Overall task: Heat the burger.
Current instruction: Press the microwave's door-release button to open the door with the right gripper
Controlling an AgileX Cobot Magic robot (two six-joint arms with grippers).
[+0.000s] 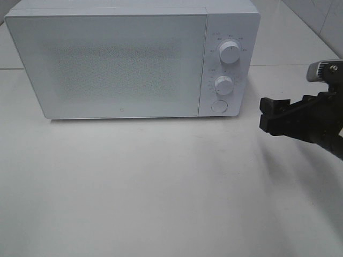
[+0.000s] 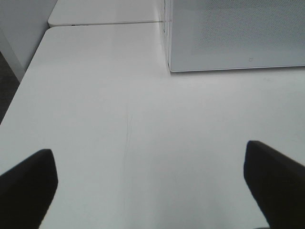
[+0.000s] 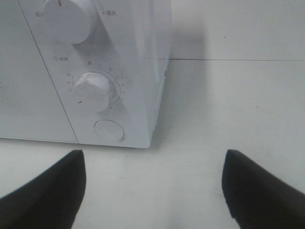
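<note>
exterior high: microwave [image 1: 123,59] closed | left gripper [image 2: 147,157] spread wide, empty | right gripper [image 3: 153,160] parted, empty

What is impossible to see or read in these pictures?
- Burger: in no view; the microwave has its opaque door shut, hiding the inside.
- Dial markings: too small in the exterior view, blurred in the right wrist view.
- Left gripper: outside the exterior view; its wrist view shows only fingertips.

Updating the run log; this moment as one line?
microwave door shut | burger not visible | right gripper open, empty, near dials | left gripper open, empty, over table
</note>
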